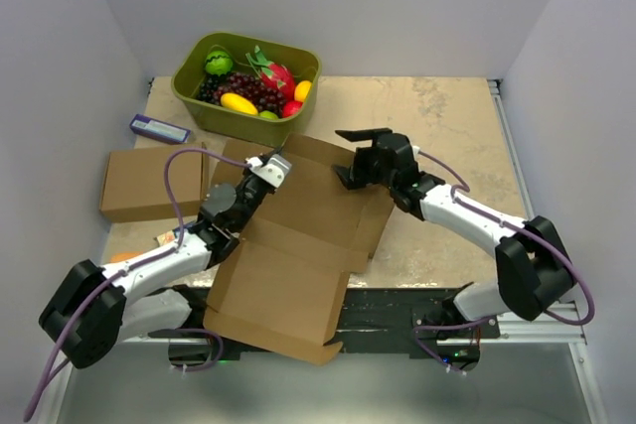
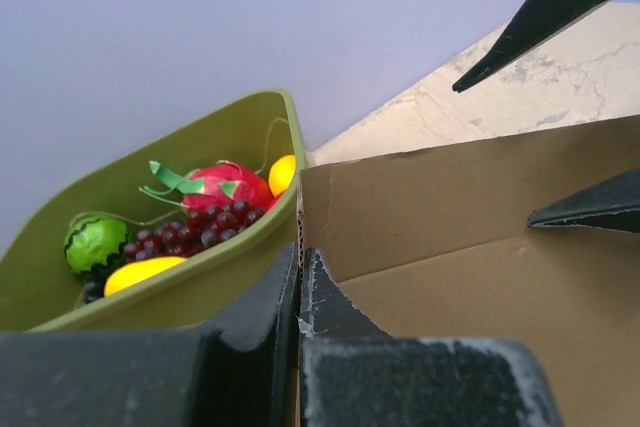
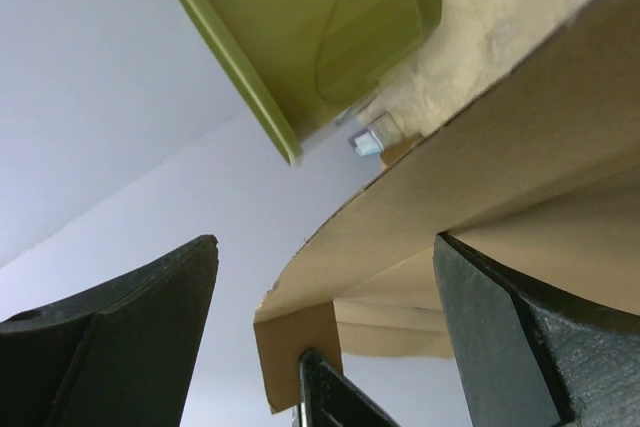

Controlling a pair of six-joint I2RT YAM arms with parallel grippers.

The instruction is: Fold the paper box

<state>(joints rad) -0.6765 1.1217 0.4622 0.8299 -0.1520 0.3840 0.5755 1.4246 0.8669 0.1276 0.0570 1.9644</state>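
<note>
The paper box [image 1: 298,245] is a brown die-cut sheet lying mostly unfolded in the middle of the table, its near end hanging over the front edge. My left gripper [image 1: 273,168] is shut on the box's far-left edge, and the cardboard edge [image 2: 298,237] shows pinched between its fingers. My right gripper [image 1: 355,156] stands open at the box's far-right part. In the right wrist view the raised panel [image 3: 480,177] lies between the spread fingers of the right gripper [image 3: 322,242], with the right finger against it.
A green tub of fruit [image 1: 189,86] stands at the back left. Another closed brown box [image 1: 154,184] lies on the left, with a small blue box [image 1: 159,129] behind it. Bare tabletop [image 1: 447,126] shows at the right.
</note>
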